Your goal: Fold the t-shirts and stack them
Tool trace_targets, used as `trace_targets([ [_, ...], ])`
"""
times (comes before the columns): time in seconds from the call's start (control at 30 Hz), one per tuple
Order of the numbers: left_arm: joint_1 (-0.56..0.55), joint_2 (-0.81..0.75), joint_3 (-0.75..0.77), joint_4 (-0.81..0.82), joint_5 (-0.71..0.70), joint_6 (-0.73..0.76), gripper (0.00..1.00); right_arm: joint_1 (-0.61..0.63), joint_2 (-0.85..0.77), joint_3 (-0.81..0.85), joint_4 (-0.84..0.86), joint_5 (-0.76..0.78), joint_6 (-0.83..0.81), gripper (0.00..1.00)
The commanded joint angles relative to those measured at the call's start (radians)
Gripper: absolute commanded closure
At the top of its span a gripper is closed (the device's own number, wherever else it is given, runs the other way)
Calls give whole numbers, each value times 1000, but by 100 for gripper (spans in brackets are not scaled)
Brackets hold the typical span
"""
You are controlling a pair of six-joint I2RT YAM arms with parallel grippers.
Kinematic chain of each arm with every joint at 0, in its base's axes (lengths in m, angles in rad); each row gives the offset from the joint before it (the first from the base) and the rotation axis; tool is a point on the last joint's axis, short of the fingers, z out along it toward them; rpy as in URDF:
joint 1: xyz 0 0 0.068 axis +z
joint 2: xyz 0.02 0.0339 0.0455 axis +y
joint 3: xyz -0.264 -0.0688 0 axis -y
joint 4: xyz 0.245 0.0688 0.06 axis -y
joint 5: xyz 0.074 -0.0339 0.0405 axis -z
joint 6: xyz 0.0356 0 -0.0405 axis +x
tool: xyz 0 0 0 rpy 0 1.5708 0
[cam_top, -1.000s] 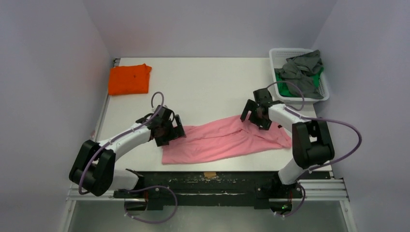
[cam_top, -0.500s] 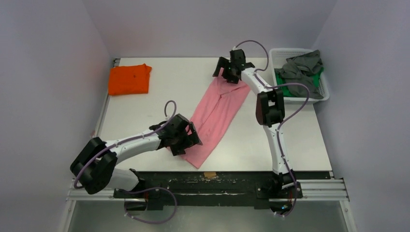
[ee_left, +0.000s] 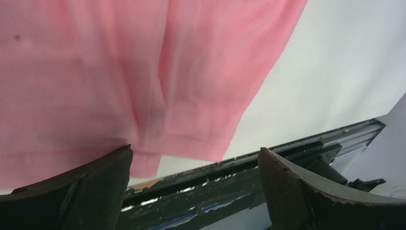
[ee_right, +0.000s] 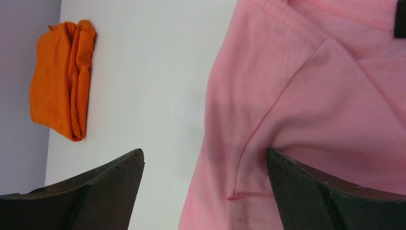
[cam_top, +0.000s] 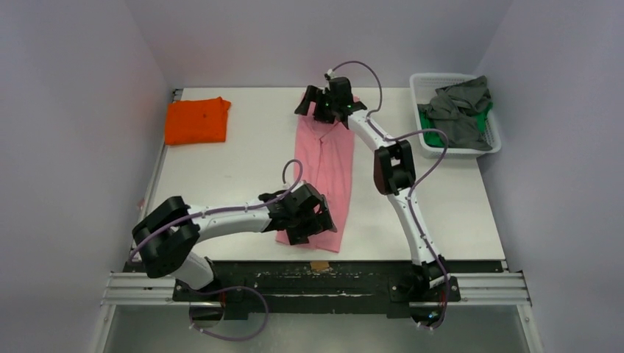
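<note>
The light pink t-shirt (cam_top: 324,162) lies flat as a long narrow strip running from the far middle of the table to its near edge. My left gripper (cam_top: 315,224) hovers open over the near hem. In the left wrist view the pink cloth (ee_left: 95,72) ends just above my open left gripper (ee_left: 194,149). My right gripper (cam_top: 318,109) stands open at the shirt's far end. Its wrist view shows a sleeve seam of the pink shirt (ee_right: 311,96) between the fingers of the right gripper (ee_right: 205,151). The orange t-shirt (cam_top: 195,120) sits folded at the far left.
A white basket (cam_top: 416,88) at the far right holds a crumpled grey t-shirt (cam_top: 460,103) over a green one (cam_top: 438,136). The black rail (ee_left: 268,158) of the table's near edge runs just below the pink hem. The orange shirt (ee_right: 60,86) lies left of the right gripper.
The pink shirt has swung from lying crosswise to lying lengthwise. The right arm stretched out to the far middle. The left gripper moved right, toward the near edge.
</note>
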Motion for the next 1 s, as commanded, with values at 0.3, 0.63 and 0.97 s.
trace_targets([
  [0.3, -35, -527, -163, -394, -325, 153, 0, 52, -894, -790, -118, 222, -261, 1],
  [0.63, 102, -476, -280, -271, -174, 355, 18, 238, -1445, -1684, -57, 259, -15, 12],
  [0.97, 159, -211, -280, -108, -69, 376, 63, 482, -1534, -1913, 5, 217, 160, 29],
])
